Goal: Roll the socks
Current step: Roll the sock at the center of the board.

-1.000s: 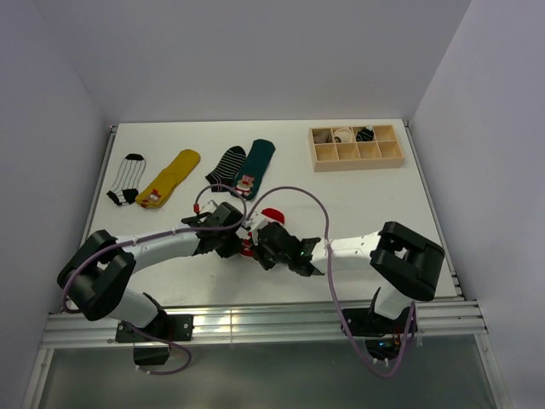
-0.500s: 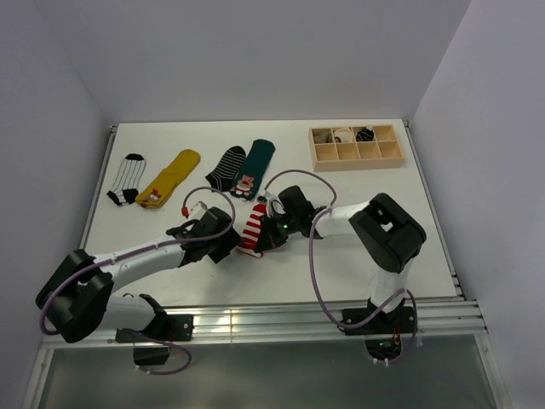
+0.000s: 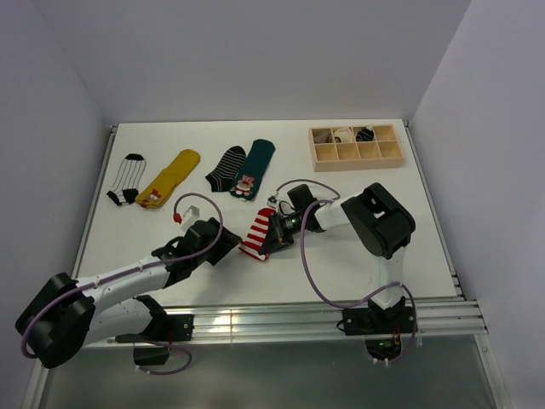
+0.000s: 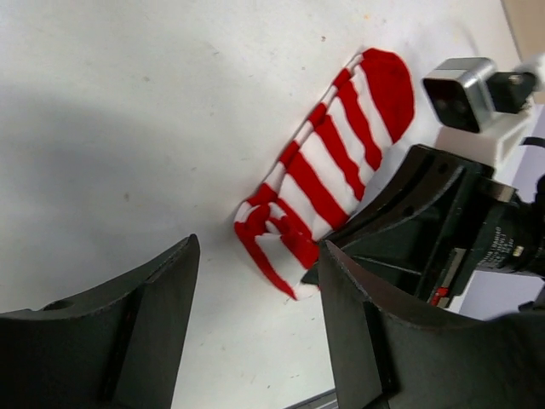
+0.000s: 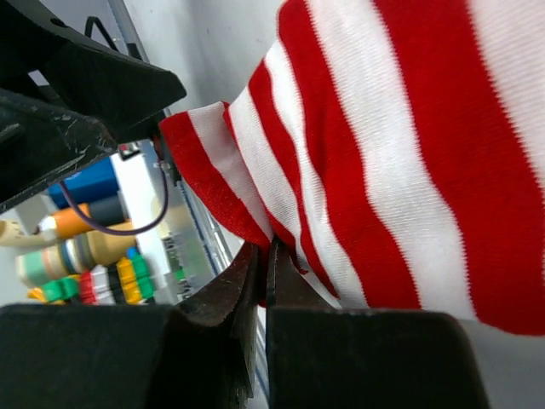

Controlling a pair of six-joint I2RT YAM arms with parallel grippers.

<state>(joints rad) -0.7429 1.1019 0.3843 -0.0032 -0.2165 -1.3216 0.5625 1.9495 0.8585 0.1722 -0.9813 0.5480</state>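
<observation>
**Sock.** The striped sock (image 3: 258, 232) lies flat near the middle of the white surface (image 3: 136, 226), between the two hands. Its long axis runs near to far, with the far end tilted slightly right. The rounded solid-red end points away from the arm bases, and the other end points toward them. The fabric is a fine knit with red and white crosswise bands.

**Right hand** (image 3: 274, 239). Closed, pinching the sock's right edge close to the near end. In the right wrist view the black fingers (image 5: 247, 290) press together with a thin fold of knit clamped between them.

**Left hand** (image 3: 232, 246). Wide open, holding nothing. In the left wrist view its dark, curved fingers (image 4: 153, 315) flank the sock's near end. Contact cannot be confirmed.
</observation>
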